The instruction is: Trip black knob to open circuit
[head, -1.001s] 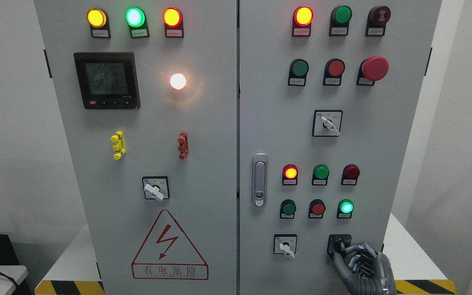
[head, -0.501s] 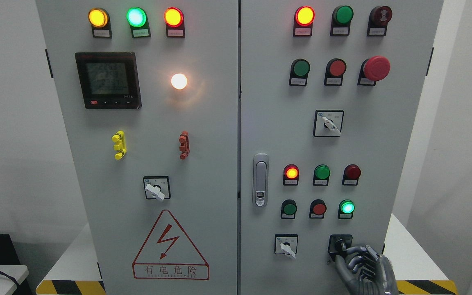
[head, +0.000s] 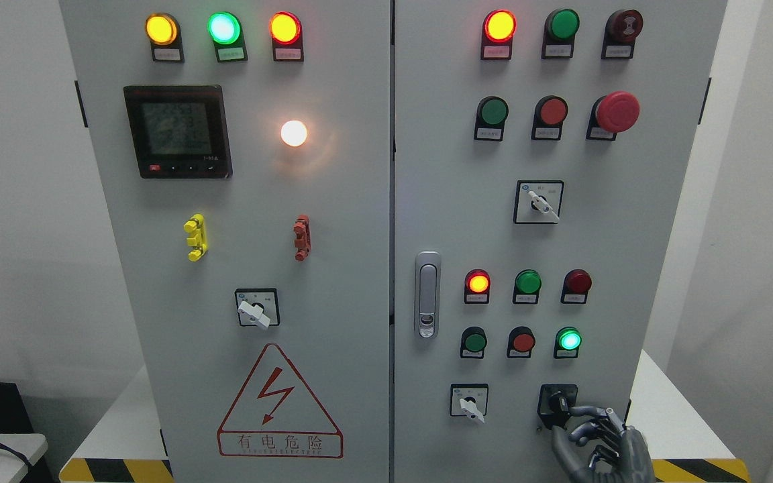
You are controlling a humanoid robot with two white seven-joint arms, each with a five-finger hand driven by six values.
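The black knob (head: 556, 404) sits on its black square plate at the lower right of the right cabinet door (head: 453, 201). My right hand (head: 564, 424) comes up from the bottom edge just right of and below the knob. Its fingers (head: 594, 421) are loosely curled and spread, and the index tip reaches the knob's right edge. The thumb lies below the plate, so nothing is clasped between thumb and fingers. My left arm is out of view.
A white selector switch (head: 468, 401) is left of the knob. Above it are a lit green lamp (head: 568, 339), a red button (head: 522, 342) and a door latch (head: 427, 295). The cabinet stands on a white table with a yellow-black striped edge (head: 695, 467).
My right hand has slid slightly right and down from the knob, and its fingers have spread apart. The knob's position looks the same.
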